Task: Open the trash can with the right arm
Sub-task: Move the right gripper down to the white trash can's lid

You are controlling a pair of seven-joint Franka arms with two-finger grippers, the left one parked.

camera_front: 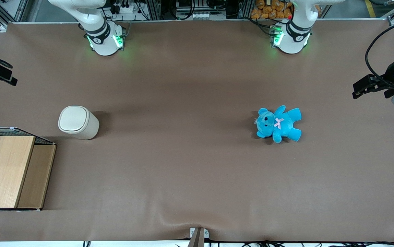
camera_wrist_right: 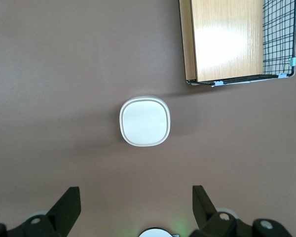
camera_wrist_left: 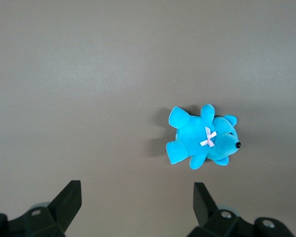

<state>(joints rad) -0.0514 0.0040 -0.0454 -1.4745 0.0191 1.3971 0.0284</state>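
The trash can [camera_front: 78, 122] is a small cream-white bin that stands upright on the brown table toward the working arm's end, with its rounded-square lid down. From above in the right wrist view the trash can [camera_wrist_right: 145, 121] shows only its shut lid. My right gripper [camera_wrist_right: 135, 195] hangs high above the table, well clear of the can, with its two black fingers [camera_wrist_right: 69, 205] spread wide and nothing between them. In the front view the gripper [camera_front: 1, 73] shows as a black part at the picture's edge, farther from the camera than the can.
A wooden box with wire mesh [camera_front: 11, 168] stands beside the can, nearer to the front camera, and also shows in the right wrist view [camera_wrist_right: 232, 39]. A blue teddy [camera_front: 278, 124] lies toward the parked arm's end of the table.
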